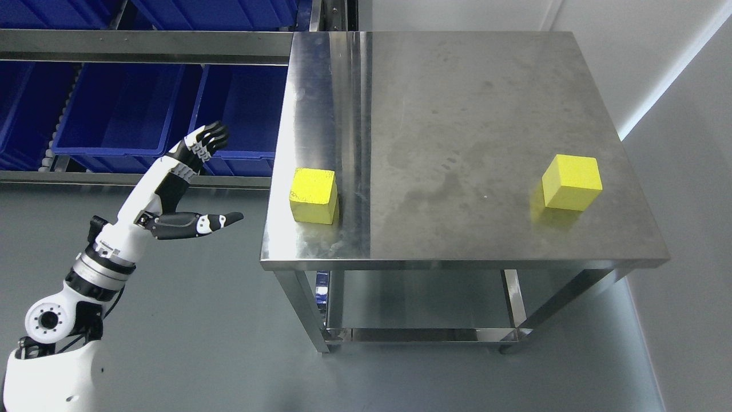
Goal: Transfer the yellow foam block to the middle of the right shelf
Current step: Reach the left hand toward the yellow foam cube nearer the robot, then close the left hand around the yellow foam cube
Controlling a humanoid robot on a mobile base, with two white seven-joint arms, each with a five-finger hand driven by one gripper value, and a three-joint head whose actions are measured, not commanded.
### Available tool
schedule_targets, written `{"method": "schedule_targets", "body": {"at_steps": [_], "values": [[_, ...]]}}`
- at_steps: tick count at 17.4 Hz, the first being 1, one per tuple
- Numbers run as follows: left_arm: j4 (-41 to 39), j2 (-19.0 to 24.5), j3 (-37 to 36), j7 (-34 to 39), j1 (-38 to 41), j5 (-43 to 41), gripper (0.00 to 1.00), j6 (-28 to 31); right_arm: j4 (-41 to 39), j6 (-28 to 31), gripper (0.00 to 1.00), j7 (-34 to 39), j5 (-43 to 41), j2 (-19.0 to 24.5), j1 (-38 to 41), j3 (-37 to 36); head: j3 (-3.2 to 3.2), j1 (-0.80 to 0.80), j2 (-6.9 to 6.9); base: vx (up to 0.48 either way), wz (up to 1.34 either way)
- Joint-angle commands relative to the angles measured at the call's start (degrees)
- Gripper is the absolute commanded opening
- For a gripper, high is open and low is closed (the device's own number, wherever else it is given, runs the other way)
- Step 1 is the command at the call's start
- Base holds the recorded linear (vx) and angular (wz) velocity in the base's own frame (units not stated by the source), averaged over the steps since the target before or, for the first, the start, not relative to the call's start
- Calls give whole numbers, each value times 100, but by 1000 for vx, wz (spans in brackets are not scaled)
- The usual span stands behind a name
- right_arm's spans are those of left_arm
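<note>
Two yellow foam blocks rest on a steel table (pixel 457 114). One yellow block (pixel 312 195) sits near the table's front left corner. The other yellow block (pixel 572 182) lies close to the right edge. My left hand (pixel 211 177) hovers over the floor to the left of the table, about a hand's width from the nearer block. Its fingers (pixel 207 141) are spread upward and the thumb (pixel 220 221) points toward the table, holding nothing. The right arm does not show.
Blue plastic bins (pixel 120 114) fill a metal rack at the upper left, behind my left hand. The table has lower crossbars (pixel 423 303). A white wall (pixel 680 143) runs along the right. Grey floor lies in front.
</note>
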Motion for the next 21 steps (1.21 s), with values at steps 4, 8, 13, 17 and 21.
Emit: {"method": "schedule_targets", "body": {"at_steps": [4,8,13,17,21], "values": [[707,309,-838,-63,-609,-794,100,38,-100,5,100,2,0,-100,-18,0,0,0,0,0,0],[892,283,-1602,-63,-996,-891,100,415,-100,5,100,2,0,-100,-9,0,0,0,0,0,0],[1488,195,-2235,-72,-1330,-909,100,539,-100,5,100,2,0,-100,-9,0,0,0,0,0,0],[1919,195,-2579,-80,-1506,-1100,100,539,-100,5,100,2,0,-100,-18,0,0,0,0,15,-52],[2061,186,-2571,-80,-1507,-1445,99,539,-100,5,100,2,-9,-100,-9,0,0,0,0,5,-38]]}}
